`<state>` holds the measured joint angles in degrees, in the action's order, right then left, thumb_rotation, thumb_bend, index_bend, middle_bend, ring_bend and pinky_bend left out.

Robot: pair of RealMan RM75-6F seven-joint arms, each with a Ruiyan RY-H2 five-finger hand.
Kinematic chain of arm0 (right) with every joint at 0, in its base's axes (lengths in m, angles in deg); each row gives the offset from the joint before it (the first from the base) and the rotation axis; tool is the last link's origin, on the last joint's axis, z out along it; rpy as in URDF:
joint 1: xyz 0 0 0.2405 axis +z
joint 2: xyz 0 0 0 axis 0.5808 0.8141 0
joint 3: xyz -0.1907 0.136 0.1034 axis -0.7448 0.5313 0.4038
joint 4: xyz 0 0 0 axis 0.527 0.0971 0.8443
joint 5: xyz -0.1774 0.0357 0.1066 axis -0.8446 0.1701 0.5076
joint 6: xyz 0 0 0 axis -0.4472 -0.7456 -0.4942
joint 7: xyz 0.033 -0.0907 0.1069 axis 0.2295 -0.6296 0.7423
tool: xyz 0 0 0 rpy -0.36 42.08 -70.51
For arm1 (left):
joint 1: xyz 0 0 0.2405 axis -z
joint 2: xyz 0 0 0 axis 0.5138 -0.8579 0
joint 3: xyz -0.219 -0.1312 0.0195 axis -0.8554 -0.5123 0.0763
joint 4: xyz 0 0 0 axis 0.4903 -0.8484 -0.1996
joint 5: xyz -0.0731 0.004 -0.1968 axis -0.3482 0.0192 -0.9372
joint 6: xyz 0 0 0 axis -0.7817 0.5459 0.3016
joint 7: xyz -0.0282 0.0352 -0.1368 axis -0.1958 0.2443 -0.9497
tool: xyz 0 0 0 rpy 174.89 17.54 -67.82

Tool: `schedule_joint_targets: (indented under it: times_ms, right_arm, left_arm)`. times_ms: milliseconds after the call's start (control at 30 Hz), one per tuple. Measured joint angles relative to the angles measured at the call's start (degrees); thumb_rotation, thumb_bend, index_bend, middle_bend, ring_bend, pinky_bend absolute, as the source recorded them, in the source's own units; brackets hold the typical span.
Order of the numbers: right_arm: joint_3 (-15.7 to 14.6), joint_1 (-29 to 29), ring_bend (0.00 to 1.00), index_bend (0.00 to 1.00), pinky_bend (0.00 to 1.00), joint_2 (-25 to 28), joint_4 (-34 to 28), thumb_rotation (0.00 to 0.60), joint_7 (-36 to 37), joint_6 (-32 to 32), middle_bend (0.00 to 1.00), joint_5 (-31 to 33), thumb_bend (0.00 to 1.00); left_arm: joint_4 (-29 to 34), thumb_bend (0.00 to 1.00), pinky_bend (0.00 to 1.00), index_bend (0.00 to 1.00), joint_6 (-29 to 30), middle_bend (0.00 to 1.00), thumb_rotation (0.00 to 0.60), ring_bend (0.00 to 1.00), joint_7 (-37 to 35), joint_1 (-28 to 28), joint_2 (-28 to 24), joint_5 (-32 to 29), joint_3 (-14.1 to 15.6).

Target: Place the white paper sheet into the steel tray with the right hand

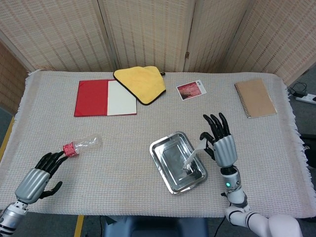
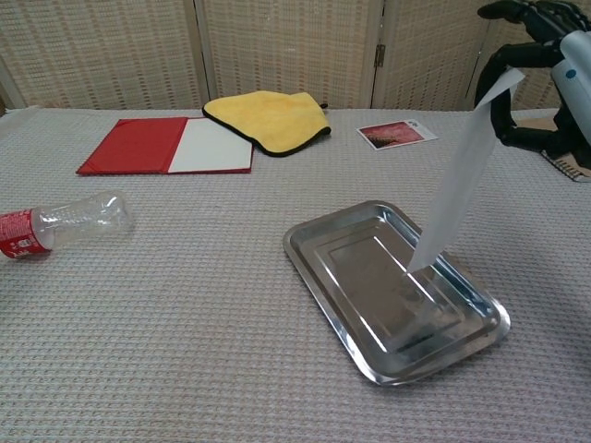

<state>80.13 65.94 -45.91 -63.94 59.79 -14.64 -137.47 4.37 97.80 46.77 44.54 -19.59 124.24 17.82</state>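
My right hand is raised over the right edge of the steel tray and pinches the top corner of the white paper sheet. The sheet hangs down edge-on, and its lower tip reaches the inside of the tray near its right side. The tray lies diagonally on the grey cloth in front of centre. My left hand is held up over the near left of the table, fingers loosely apart, holding nothing.
A crushed plastic bottle with a red label lies just beyond the left hand. At the back lie a red folder, a yellow cloth, a photo card and a brown spiral notebook.
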Motion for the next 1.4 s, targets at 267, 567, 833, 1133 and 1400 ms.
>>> schedule_joint_targets:
  times_ms: [267,567,833,1133,1400]
  right_arm:
    - [4.3,8.1,0.12,0.63,0.0,-1.3,-0.4,0.6,-4.3,3.4,0.17,1.1,0.7]
    - [1.9,9.3,0.12,0.63,0.0,-3.7,2.3,0.6,-1.7,5.9,0.17,1.5,0.7]
    - [-7.0,1.8,0.12,0.63,0.0,-2.8,4.4,0.6,1.4,6.2,0.17,-0.4,0.7]
    - [-15.3,-4.8,0.12,0.63,0.0,-0.4,5.5,0.6,1.5,6.5,0.17,-4.2,0.7]
    - [-19.2,-9.7,0.12,0.63,0.0,-0.2,7.3,0.6,-0.1,4.8,0.17,-6.3,0.7]
  left_arm:
    - [-0.6,0.47,0.0,0.05,-0.5,0.0,0.6,0.0,-2.4,0.4,-0.4,-0.9,-0.5]
    - [-1.0,0.47,0.0,0.05,-0.5,0.0,0.6,0.0,-3.5,0.5,-0.7,-0.8,-0.5]
    - [-0.5,0.47,0.0,0.05,0.1,0.0,0.6,0.0,-3.4,0.3,-0.9,0.1,-0.2]
    - [-0.1,0.47,0.0,0.05,0.3,0.0,0.6,0.0,-2.7,0.2,-0.9,0.5,-0.1]
    - [0.0,0.47,0.0,0.05,0.9,0.0,0.6,0.0,-3.3,0.1,-1.2,1.1,0.1]
